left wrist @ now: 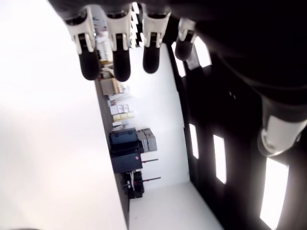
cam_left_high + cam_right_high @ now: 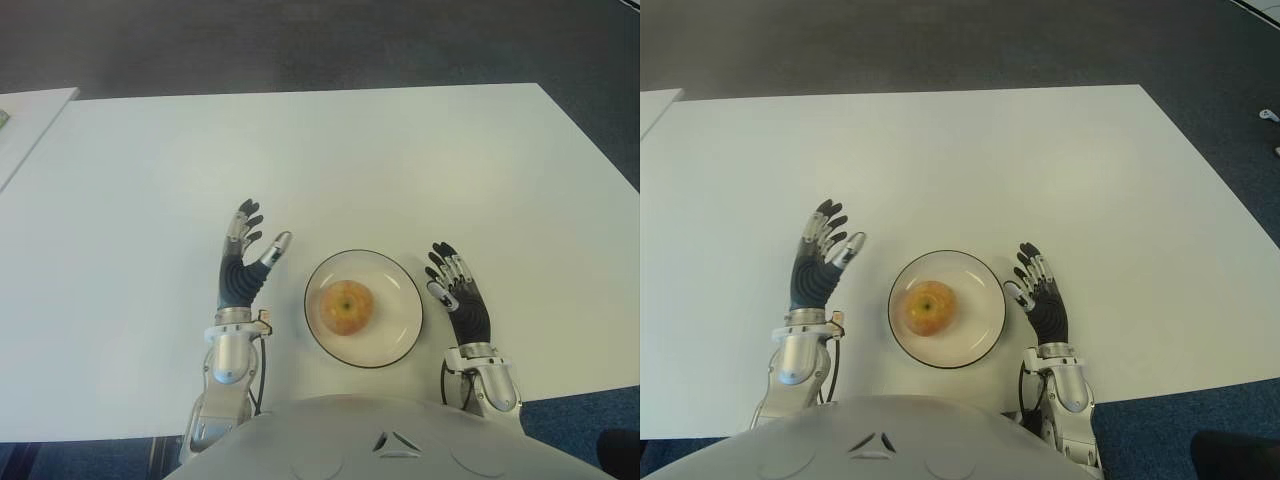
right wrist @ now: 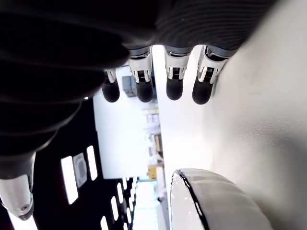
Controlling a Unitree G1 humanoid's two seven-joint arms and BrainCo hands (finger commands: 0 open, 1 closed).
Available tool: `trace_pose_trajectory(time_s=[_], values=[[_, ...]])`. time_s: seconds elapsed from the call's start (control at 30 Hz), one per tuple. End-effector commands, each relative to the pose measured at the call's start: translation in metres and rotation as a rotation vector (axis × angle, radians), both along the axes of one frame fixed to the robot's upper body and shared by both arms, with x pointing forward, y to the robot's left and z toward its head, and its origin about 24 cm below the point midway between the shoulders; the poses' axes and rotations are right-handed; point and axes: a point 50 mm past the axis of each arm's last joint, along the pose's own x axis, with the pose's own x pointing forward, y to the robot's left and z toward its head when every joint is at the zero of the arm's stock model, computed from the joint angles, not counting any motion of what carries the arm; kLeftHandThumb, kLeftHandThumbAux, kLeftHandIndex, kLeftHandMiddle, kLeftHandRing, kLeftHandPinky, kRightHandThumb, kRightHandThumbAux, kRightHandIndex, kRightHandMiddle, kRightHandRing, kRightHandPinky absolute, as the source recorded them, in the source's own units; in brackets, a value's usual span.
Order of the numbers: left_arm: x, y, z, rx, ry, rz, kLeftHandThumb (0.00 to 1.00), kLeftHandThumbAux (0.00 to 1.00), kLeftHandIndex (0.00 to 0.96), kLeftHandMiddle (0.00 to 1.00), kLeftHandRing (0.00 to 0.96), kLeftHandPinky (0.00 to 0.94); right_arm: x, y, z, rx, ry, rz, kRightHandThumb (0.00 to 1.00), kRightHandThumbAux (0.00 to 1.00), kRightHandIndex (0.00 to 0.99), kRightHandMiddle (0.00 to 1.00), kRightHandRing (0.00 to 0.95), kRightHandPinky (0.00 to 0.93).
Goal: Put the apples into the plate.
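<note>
Worktop: white, rectangular, filling most of both eye views; dark carpeted floor beyond its far edge and at the near right corner. A second white surface shows at the far left, apart from the worktop.

Plate: white, round, thin dark rim; stands on the worktop near its front edge, between the two hands. Its rim also shows in the right wrist view, just beside the right hand.

Left hand: dark palm, pale finger segments with dark tips; shows to the left of the plate, apart from it, pointing away from the robot. Fingers straight and spread, thumb angled towards the plate; nothing held. Whether the hand touches the worktop cannot be told.

Right hand: same build; shows to the right of the plate, just beside the rim, pointing away from the robot. Fingers extended side by side, relaxed, thumb set apart; nothing held.

Apple: one, yellow with a reddish-orange blush, stem hollow facing up; lies inside the plate, slightly left of its centre, clear of both hands.
</note>
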Motion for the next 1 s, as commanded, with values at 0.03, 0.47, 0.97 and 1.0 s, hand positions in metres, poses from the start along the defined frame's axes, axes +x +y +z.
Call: trace_pose_trajectory(time_s=[0.03,0.47,0.97,1.0], values=[[-0.022,0.005,-0.014,-0.096,0.116,0.015,0.059,0.516,0.09,0.088,0.101,0.134,-0.01,0.001,-0.013,-0.006,0.084,-0.013,0.088,0.58,0.038,0.013,0.0,0.0],[-0.044,0.006,-0.027,0.056,0.18,0.011,0.064,0.517,0.078,0.061,0.064,0.119,-0.01,0.002,-0.011,-0.005,0.1,-0.027,0.094,0.604,0.038,0.017,0.0,0.001],[-0.048,-0.002,-0.047,0.1,0.113,-0.056,0.101,0.476,0.066,0.089,0.119,0.191,-0.008,0.001,-0.011,-0.008,0.095,-0.043,0.095,0.606,0.023,0.008,0.0,0.008],[-0.048,-0.003,-0.048,0.098,0.109,-0.064,0.099,0.472,0.065,0.091,0.122,0.194,-0.007,0.001,-0.011,-0.006,0.094,-0.047,0.1,0.606,0.026,0.011,0.0,0.012]])
